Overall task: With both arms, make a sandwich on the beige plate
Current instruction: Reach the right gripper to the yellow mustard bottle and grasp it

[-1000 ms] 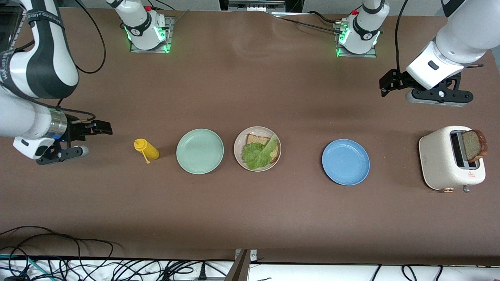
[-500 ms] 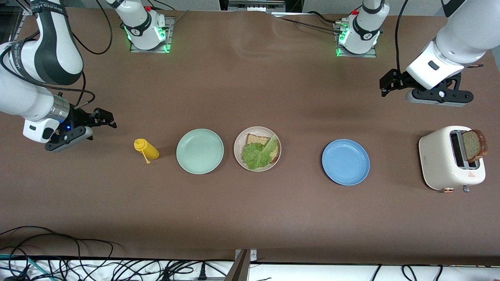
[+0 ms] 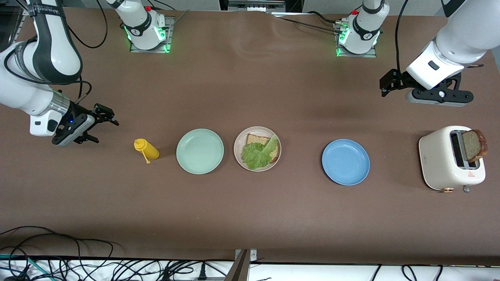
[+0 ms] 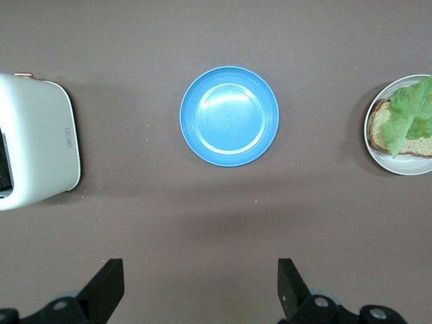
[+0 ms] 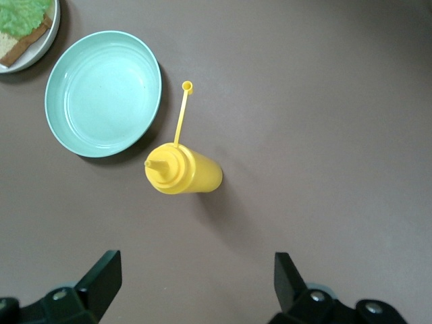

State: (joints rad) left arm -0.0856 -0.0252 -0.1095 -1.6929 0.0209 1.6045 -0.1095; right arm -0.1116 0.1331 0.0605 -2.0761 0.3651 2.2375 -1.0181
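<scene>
Sinking away from the camera, right claw (image 3: 102, 124) (spread wide) has shifted.

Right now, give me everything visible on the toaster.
The toaster is a cream-white, rounded two-slot box with a smooth, plain shell. It stands upright on the brown table at the left arm's end, beside the blue plate. A small copper-coloured lever and a grey knob sit on the end nearest the front camera, with a small red mark above them. One brown-crusted slice of bread sticks up out of one slot; the other slot looks empty. Nothing else touches it; no gripper is on it.
</scene>
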